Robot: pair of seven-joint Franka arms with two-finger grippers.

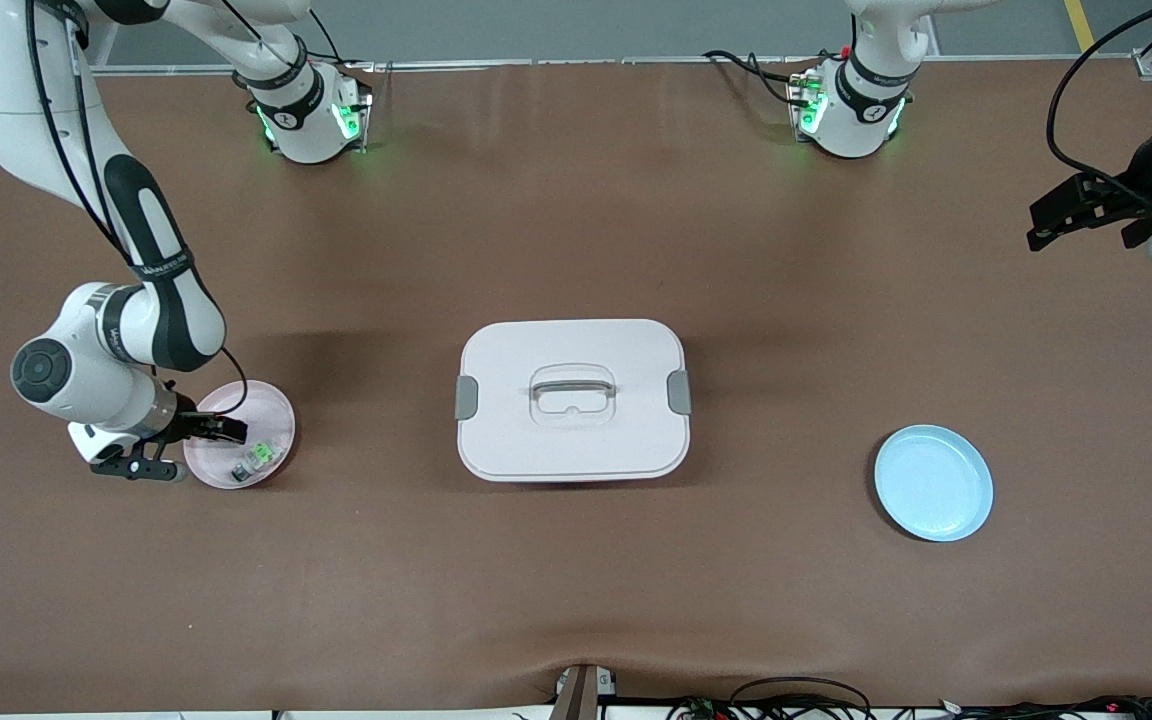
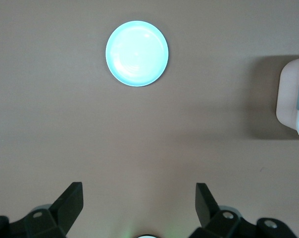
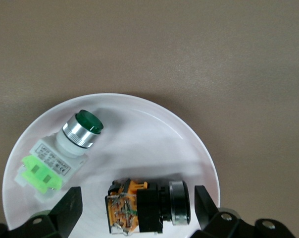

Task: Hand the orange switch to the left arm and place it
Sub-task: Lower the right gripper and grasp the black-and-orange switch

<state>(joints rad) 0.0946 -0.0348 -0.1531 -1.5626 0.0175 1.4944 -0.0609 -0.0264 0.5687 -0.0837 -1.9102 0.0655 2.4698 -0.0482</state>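
The orange switch (image 3: pixel 144 206), black with an orange middle and a silvery end, lies on its side on the pink plate (image 1: pixel 271 415) toward the right arm's end of the table. My right gripper (image 1: pixel 219 431) is low over that plate and open. In the right wrist view (image 3: pixel 136 208) its fingers stand either side of the switch with a gap at each. In the front view the gripper hides the switch. My left gripper (image 1: pixel 1051 222) is open and empty in the air over the left arm's end of the table, and shows in its wrist view (image 2: pixel 139 206). The white box (image 1: pixel 572 400) stands mid-table.
A green-and-clear part (image 3: pixel 60 151) with a silvery end lies on the pink plate beside the orange switch, and shows in the front view (image 1: pixel 256 458). An empty light blue plate (image 1: pixel 933 483) sits toward the left arm's end. A corner of the box (image 2: pixel 293 94) shows in the left wrist view.
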